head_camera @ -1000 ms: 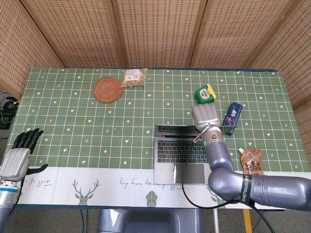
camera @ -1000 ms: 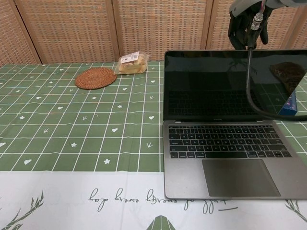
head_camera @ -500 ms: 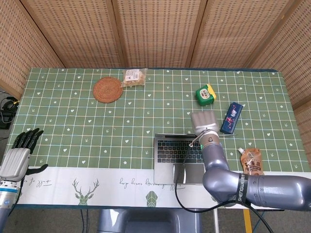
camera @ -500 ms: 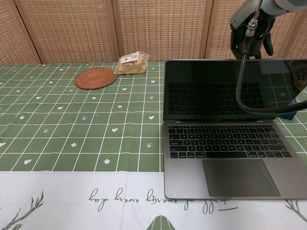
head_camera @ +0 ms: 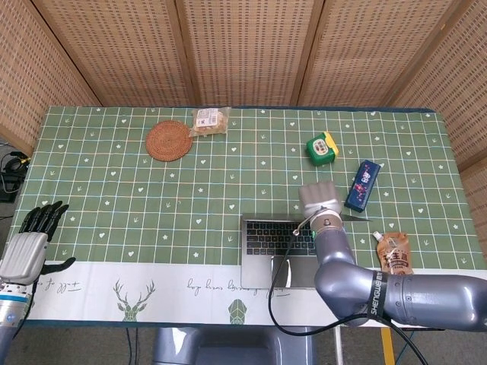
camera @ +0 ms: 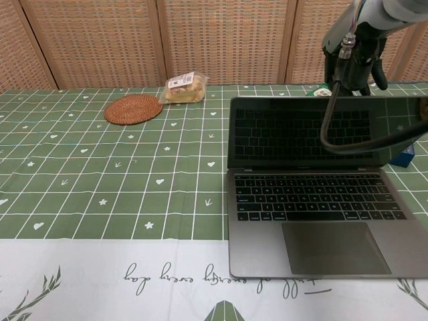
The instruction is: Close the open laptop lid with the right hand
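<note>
The grey laptop [head_camera: 268,247] lies at the table's near edge, right of centre, its keyboard [camera: 314,196] uncovered. Its lid [camera: 301,134] is partly lowered and leans forward over the keys; the dark screen mirrors them. My right hand [head_camera: 319,199] rests on the lid's top edge, back of the hand upward. In the chest view the right hand [camera: 352,57] shows its dark fingers hanging at the top edge, with a cable looping in front of the screen. My left hand [head_camera: 27,242] hovers at the table's near left corner, fingers apart, holding nothing.
A round woven coaster [head_camera: 169,140] and a wrapped snack [head_camera: 209,119] lie at the back left. A green tape measure [head_camera: 322,147] and a blue box [head_camera: 363,184] sit behind the laptop, and a brown pouch [head_camera: 394,253] lies to its right.
The lid has tipped forward and down, its top edge dropping in the chest view. My right hand has come toward me with it. The left hand has not moved.
</note>
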### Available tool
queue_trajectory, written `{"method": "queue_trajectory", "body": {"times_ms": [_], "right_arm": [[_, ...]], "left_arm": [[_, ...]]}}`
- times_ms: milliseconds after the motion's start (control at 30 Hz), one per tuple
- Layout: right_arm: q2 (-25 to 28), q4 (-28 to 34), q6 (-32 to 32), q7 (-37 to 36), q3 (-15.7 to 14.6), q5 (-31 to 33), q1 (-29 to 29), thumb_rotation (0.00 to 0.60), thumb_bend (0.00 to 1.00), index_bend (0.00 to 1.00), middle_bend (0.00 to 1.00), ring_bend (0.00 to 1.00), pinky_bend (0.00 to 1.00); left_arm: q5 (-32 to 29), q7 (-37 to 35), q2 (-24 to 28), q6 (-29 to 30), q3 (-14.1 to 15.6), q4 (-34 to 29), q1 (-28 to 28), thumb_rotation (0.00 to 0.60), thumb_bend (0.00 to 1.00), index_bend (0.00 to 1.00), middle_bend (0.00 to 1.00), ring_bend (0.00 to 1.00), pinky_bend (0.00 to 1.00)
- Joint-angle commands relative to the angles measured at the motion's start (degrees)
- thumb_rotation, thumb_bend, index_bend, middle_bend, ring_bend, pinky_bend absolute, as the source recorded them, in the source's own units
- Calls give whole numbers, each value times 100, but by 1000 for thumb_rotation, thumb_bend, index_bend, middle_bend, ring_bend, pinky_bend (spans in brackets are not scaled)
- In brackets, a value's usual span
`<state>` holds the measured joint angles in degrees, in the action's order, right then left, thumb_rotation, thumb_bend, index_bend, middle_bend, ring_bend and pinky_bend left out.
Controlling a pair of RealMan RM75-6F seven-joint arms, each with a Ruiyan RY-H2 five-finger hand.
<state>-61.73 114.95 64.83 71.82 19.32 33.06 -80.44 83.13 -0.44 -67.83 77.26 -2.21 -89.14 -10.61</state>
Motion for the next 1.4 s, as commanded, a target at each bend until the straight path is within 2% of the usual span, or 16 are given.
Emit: {"method": "queue_trajectory", "body": {"times_ms": [33,233,767,1067,1400], "right_arm": [[-19,-12,-87,157,12,320,-35,600,1000,654,533,451,476],[-63,-71,-91,441,76,768,-119,600,1000,654,534,451,478],[-323,-165,7,820,140,1162,13,600,1000,654,534,451,480],[-402,-103,-107,780,72,958,283,600,1000,654,534,451,479],[-437,30,-293,509,-139,511,638,600,994,654,528,441,477]], "left_arm": [[5,1,-2,1,1,0,-2,600,141,2,0,0,0],[16,-2,1,7,6,2,-4,600,141,2,0,0,0],[48,-5,14,37,17,-8,0,600,141,3,0,0,0],[84,12,8,55,33,-15,1,600,141,3,0,0,0],[174,67,16,123,63,-69,15,600,142,3,0,0,0]]}}
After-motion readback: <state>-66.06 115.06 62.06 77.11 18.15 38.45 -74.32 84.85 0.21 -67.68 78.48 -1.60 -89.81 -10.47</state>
